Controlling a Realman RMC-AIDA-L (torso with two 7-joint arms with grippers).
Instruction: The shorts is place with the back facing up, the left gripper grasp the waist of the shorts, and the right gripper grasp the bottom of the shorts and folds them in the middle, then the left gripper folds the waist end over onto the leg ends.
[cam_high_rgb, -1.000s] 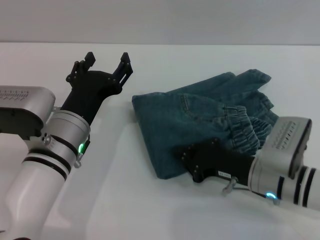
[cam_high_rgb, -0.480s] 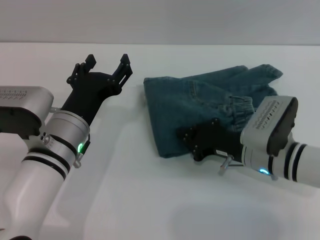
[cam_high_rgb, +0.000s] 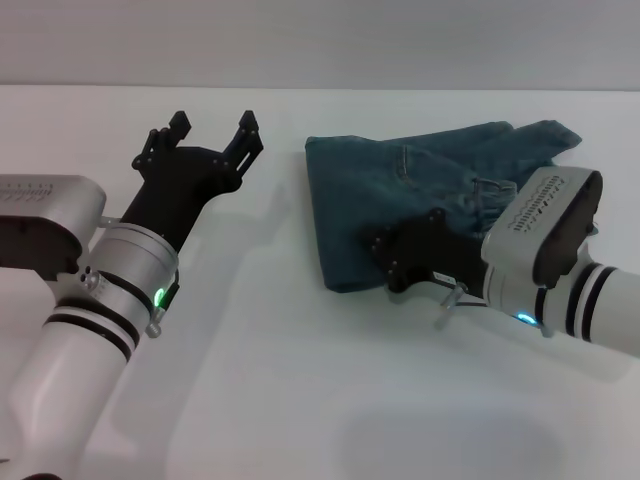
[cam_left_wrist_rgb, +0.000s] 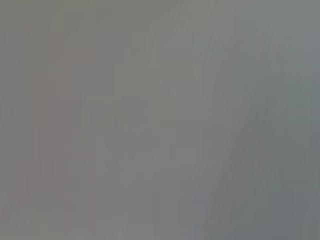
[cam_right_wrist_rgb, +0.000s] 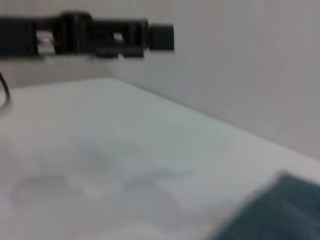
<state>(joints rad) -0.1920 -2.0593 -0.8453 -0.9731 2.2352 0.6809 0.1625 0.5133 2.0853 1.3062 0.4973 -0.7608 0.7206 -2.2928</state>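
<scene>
A: Head view first. Where are the shorts (cam_high_rgb: 420, 205)?

B: Lying as a folded bundle on the white table (cam_high_rgb: 300, 400), toward the robot's right side. The long run of the cloth goes from the near edge by the right arm out to the far right corner.

A: And the right gripper (cam_high_rgb: 405, 262)?

B: It sits at the near edge of the denim, touching or overlapping it. Its jaws are drawn together, but I cannot tell whether they are pinching cloth; the black body hides the tips.

A: The left gripper (cam_high_rgb: 213, 135)?

B: Raised to the left of the shorts, apart from them, jaws spread wide and holding nothing. The denim lies to its right, so the right arm is clearly the nearer one.

A: Left wrist view?

B: Only a blank grey field; nothing to read there.

A: Right wrist view?

B: A corner of blue denim at one edge, bare table beyond it, and the left gripper far off as a dark bar. My guess is the fold looks finished and only tidying remains.
</scene>
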